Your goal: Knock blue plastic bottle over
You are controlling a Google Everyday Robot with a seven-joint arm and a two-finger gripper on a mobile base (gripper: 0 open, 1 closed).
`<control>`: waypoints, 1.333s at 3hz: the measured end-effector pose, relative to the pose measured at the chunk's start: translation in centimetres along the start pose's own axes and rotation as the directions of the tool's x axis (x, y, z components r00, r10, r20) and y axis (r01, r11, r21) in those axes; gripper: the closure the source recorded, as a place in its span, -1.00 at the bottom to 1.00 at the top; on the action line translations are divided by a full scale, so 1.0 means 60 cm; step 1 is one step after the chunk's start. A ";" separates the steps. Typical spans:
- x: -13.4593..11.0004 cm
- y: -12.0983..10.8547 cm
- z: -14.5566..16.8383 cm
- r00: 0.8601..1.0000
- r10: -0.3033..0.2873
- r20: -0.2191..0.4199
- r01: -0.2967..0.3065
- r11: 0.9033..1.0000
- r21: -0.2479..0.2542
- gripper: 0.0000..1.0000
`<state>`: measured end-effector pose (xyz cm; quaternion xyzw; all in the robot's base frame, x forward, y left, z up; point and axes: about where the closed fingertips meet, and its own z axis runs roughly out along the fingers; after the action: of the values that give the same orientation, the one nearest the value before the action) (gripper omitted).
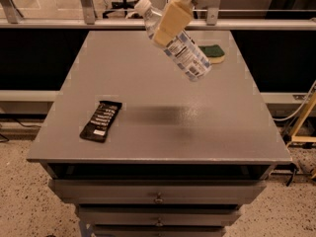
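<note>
The blue plastic bottle (178, 45) is a clear bluish bottle with a white cap and a white-blue label. It hangs in the air above the grey table (158, 132), tilted steeply with its cap up and to the left. My gripper (170, 19) comes down from the top of the view and is shut on the bottle's upper half, its tan fingers (173, 21) pressed against it. The bottle's shadow lies on the table's middle.
A green-and-yellow sponge (212, 52) lies at the table's far right. A flat black packet (101, 121) lies at the front left. The table has drawers (158, 197) below. A rail and office chairs are behind.
</note>
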<state>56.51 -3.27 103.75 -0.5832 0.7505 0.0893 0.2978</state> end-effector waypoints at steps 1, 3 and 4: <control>0.037 -0.006 0.047 0.970 -0.058 -0.238 0.050 0.998 -0.041 1.00; 0.134 -0.026 0.099 0.833 -0.126 -0.538 0.100 0.992 -0.077 1.00; 0.166 -0.022 0.124 0.819 -0.111 -0.563 0.064 0.993 -0.102 0.73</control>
<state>58.88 -8.27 92.54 -0.6284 0.7733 -0.0728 0.0420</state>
